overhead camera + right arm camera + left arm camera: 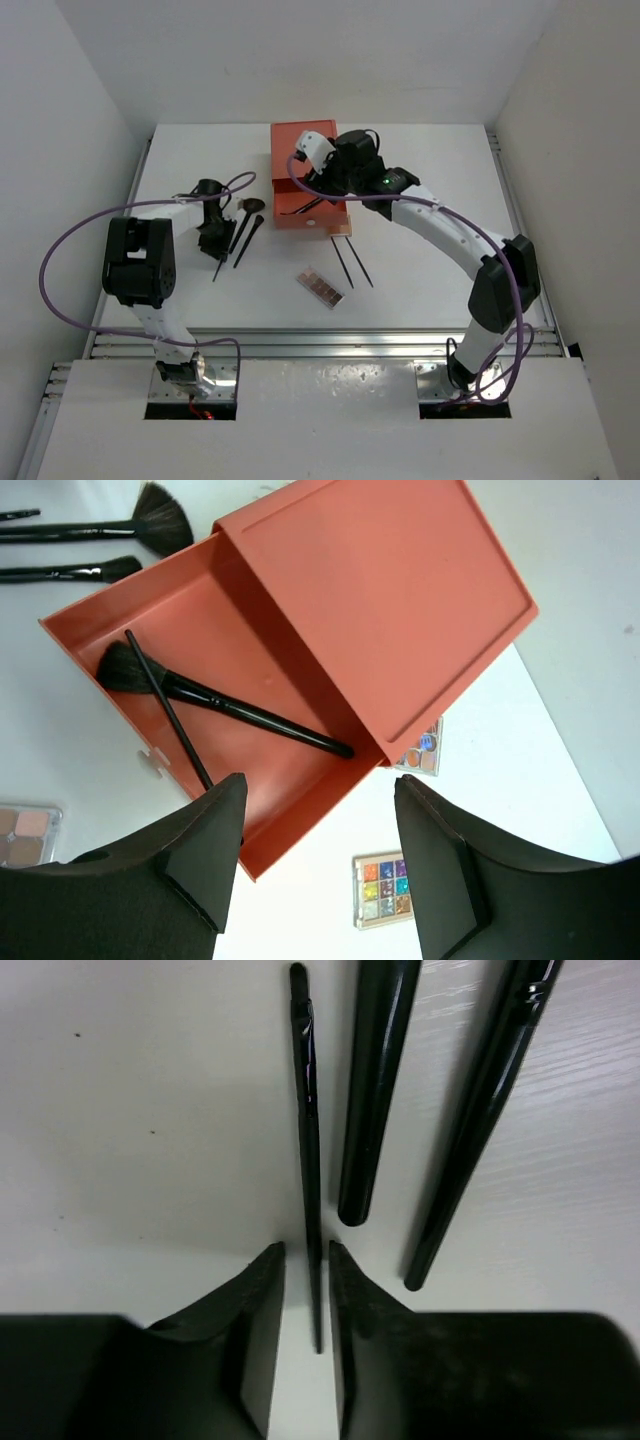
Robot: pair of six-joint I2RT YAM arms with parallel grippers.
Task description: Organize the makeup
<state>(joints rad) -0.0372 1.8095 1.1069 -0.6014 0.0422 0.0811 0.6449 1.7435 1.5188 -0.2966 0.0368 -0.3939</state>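
Thin black makeup pencil lies on the white table between the left claw's narrow, unclosed jaws; next it should pinch, then lift toward the orange-red drawer beneath the wide right claw.

One palette half under the drawer box, another palette partly off the left edge, perhaps pinkish-brown.

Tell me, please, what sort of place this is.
Likely a robot test cell: a white table boxed in by white walls, a left arm and right arm bolted at its edge, makeup brushes beside an orange box.
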